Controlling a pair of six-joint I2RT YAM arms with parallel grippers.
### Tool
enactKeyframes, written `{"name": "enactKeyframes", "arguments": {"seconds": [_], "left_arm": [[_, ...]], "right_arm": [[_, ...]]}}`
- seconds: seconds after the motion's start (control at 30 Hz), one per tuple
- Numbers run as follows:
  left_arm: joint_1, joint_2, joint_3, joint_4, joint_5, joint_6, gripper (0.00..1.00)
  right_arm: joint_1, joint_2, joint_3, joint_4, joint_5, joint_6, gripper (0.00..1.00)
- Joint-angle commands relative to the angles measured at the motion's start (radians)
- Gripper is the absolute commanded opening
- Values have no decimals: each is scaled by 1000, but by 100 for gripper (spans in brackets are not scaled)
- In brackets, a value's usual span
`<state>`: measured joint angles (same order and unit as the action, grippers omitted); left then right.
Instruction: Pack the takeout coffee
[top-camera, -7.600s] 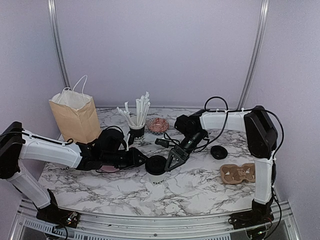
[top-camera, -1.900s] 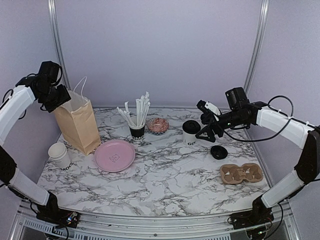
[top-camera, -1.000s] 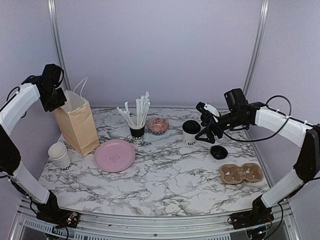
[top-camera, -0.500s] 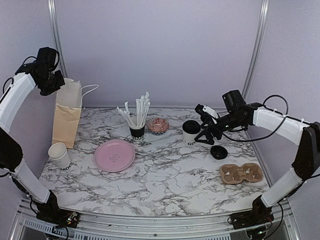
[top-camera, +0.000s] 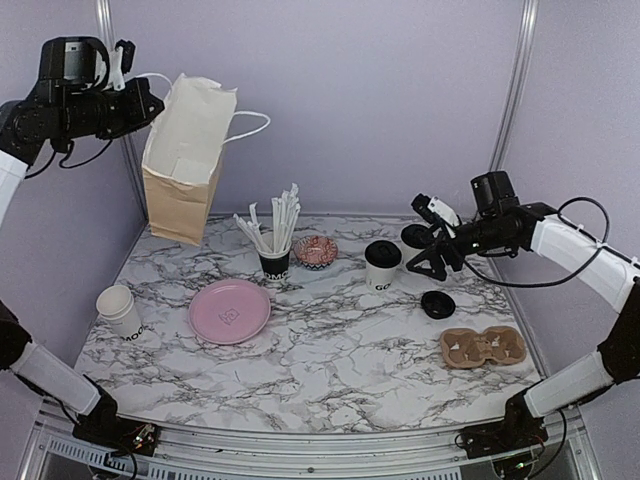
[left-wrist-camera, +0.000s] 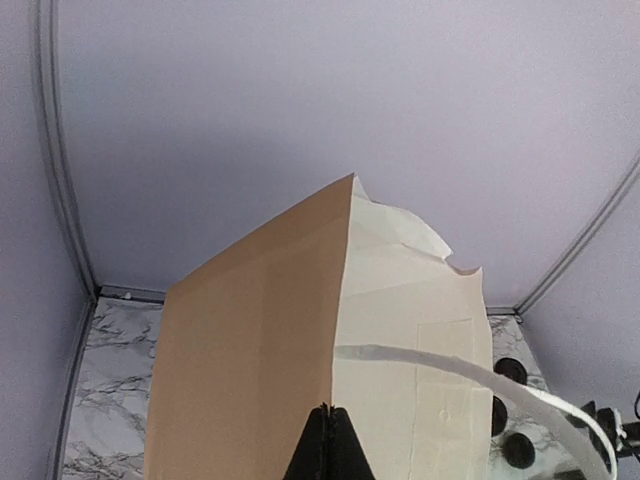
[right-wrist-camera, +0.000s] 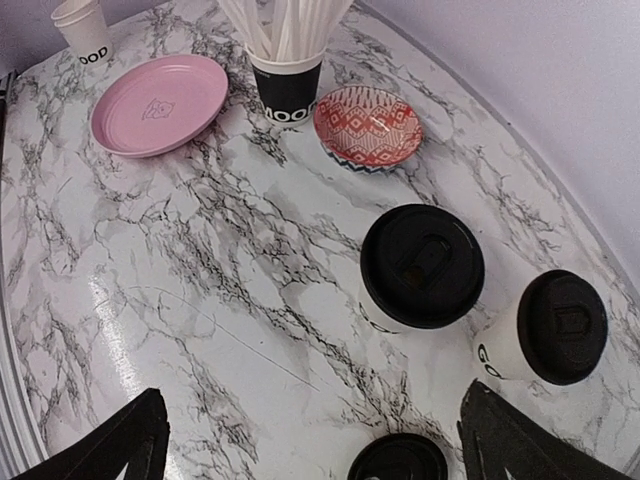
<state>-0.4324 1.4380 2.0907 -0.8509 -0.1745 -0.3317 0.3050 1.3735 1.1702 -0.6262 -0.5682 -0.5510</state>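
**Bag aloft, coffee standing on table**

The marble table carries the items. The paper bag hangs high at the left, with its top edge pinched between the closed fingers of the left gripper. The takeout coffee stands at the rear right, just beside the right gripper, whose fingers are spread and not touching it. Only the right wrist view clearly shows a second lidded cup, lettered "GO". The overhead view mostly hides it. The coffee is a white paper cup with a round black lid. The straw cup reads "MOO".
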Motion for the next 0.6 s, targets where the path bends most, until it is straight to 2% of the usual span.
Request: {"name": "enactKeyframes", "arguments": {"seconds": [0.0,0.07,0.23,0.33,0.47,0.57], "left_arm": [[-125,-22,41,3,164,21,0],[-178,-20,41,3,248,21,0],[-288,-12,-4,1,365,35,0],[-340,5,-63,3,452,57,0],[-428,68,-129,1,558,108,0],[-475,129,-152,2,632,142,0]], "right_arm": [[-82,-63,58,-85,54,-38,99],[-135,-65,75,-140,61,-84,97],[-266,-38,107,-352,83,-264,80],[-325,-54,73,-442,136,-401,70],[-337,-125,-44,-484,241,-559,63],[-337,-155,-112,-498,329,-634,53]]}}
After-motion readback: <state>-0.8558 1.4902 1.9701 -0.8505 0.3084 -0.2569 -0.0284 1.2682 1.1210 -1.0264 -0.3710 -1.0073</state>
